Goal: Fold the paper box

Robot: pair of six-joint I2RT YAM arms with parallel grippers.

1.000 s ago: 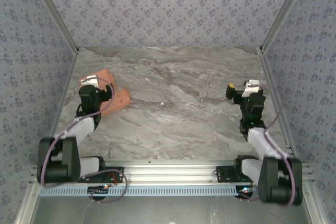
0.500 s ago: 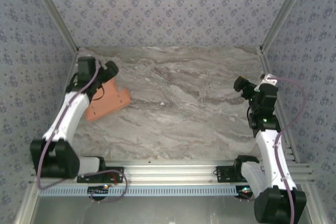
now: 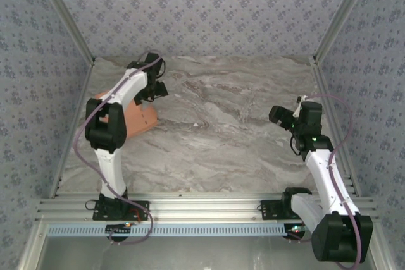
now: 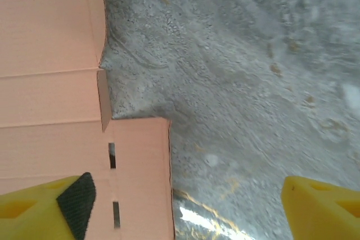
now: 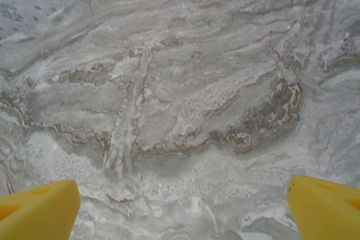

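The flat salmon-orange cardboard paper box (image 3: 142, 118) (image 4: 50, 99) is laid at the far left of the grey marble table (image 3: 221, 137). The left gripper (image 3: 157, 84) (image 4: 185, 195) is held spread over its right edge, nothing clasped. The right gripper (image 3: 277, 115) (image 5: 183, 195) is spread too, over bare marble at the right.

Paper box (image 3: 140, 119) lies flat on the table (image 3: 221, 140), far-left side. Left pincer (image 3: 154, 85) hangs over the box's edge, and the right pincer (image 3: 277, 116) is way off on the right.
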